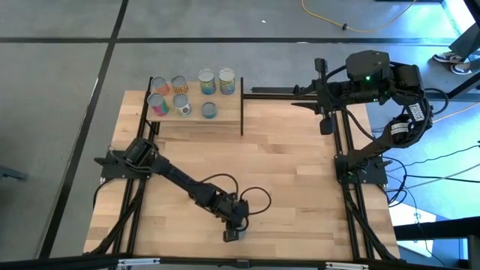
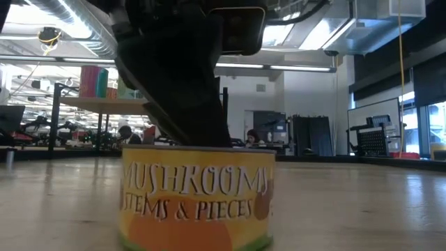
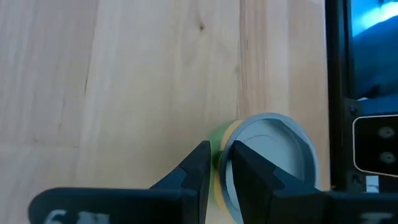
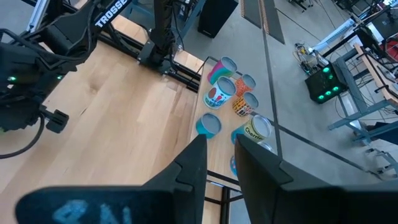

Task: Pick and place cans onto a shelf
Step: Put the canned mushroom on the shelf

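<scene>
A can with a yellow and green mushroom label (image 2: 195, 199) stands upright on its base on the wooden table, near the middle of the near edge. My left gripper (image 3: 221, 149) slants down onto it from above, open by a narrow gap. One finger is over the can's grey top (image 3: 273, 149) and the other is outside its wall. In the high view my left gripper (image 1: 234, 231) covers most of the can. Several cans (image 1: 206, 82) stand on the shelf (image 1: 225, 120) at the far left. My right gripper (image 1: 300, 101) waits raised at the far right, narrowly open (image 4: 221, 165) and holding nothing. My left gripper has the can's rim and yellow-green wall (image 3: 219, 158) in the gap between its two fingers, which come from above, slanting down. I cannot tell whether the fingers touch the can. The can stands upright on the table.
Black frame rails run along the table's left and right sides (image 1: 349, 195), and one lies close beside the can (image 3: 339, 93). The cans on the shelf also show in the right wrist view (image 4: 230, 93). Bare wood lies between the shelf and the near edge (image 1: 285, 165).
</scene>
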